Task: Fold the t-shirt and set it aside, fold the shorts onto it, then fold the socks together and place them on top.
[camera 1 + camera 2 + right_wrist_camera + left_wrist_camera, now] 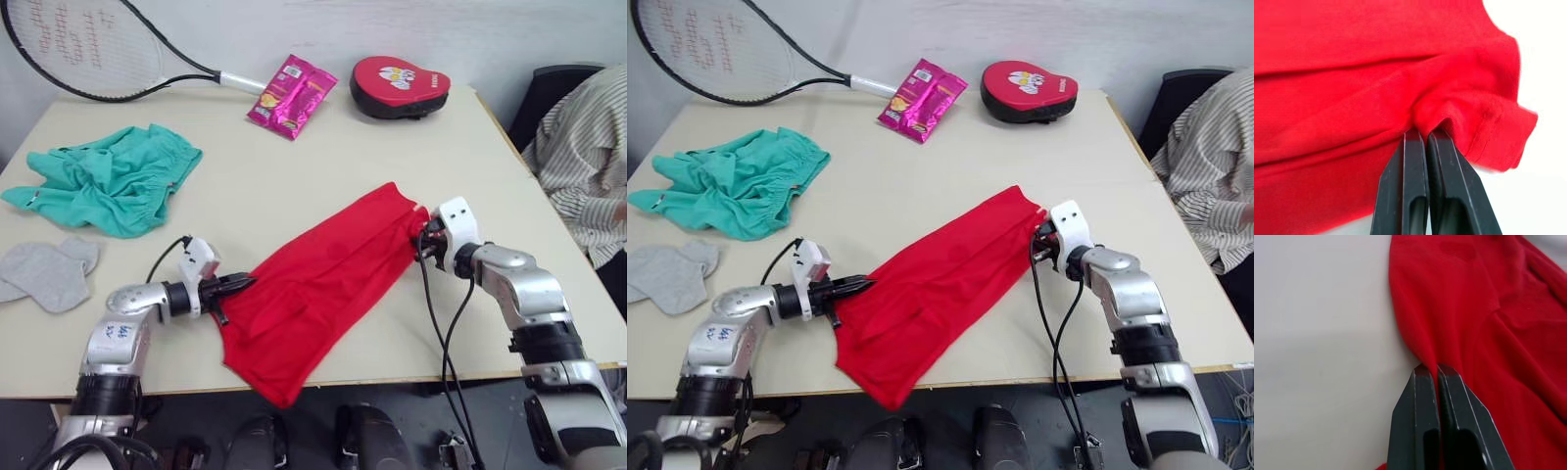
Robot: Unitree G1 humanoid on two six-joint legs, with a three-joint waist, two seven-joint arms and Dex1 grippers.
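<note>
I saw the t-shirt [313,284] stretched diagonally across the table [294,186], its near corner hanging over the front edge. My left gripper [238,285] was pinched tight on the shirt's left edge; my right gripper [423,235] was likewise clamped on a bunched fold at its far right corner. Further left lay the socks [44,272], seemingly overlapping, then the crumpled shorts [108,176]. Beyond them lay a racket [98,49] and a pink packet [291,94].
</note>
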